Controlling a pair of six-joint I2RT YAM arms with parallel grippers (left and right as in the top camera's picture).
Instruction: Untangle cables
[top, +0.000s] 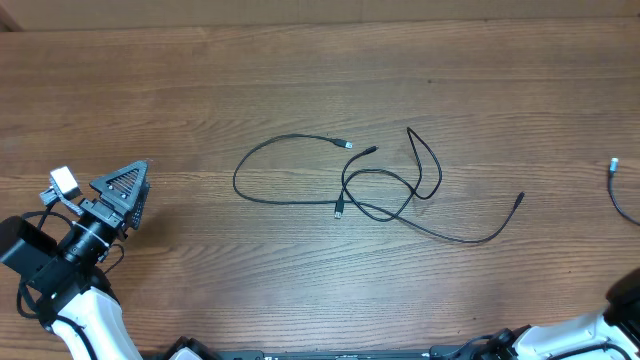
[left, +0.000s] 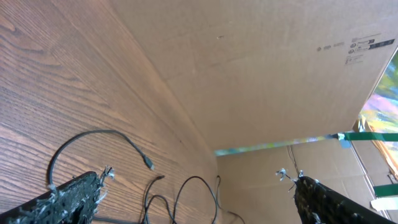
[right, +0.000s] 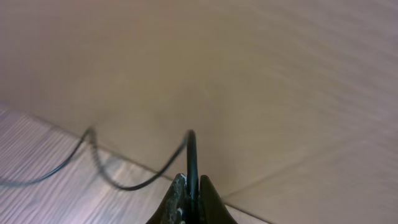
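Two tangled cables (top: 365, 207) lie at centre of table (top: 200, 80). Right gripper (right: 191, 182) clenched on a separate cable (right: 191, 149). Left gripper (top: 140, 195) fully spread, empty, well apart from tangle.

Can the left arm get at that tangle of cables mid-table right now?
Probably yes: the left gripper is open and faces the cables across bare table, with nothing between them.
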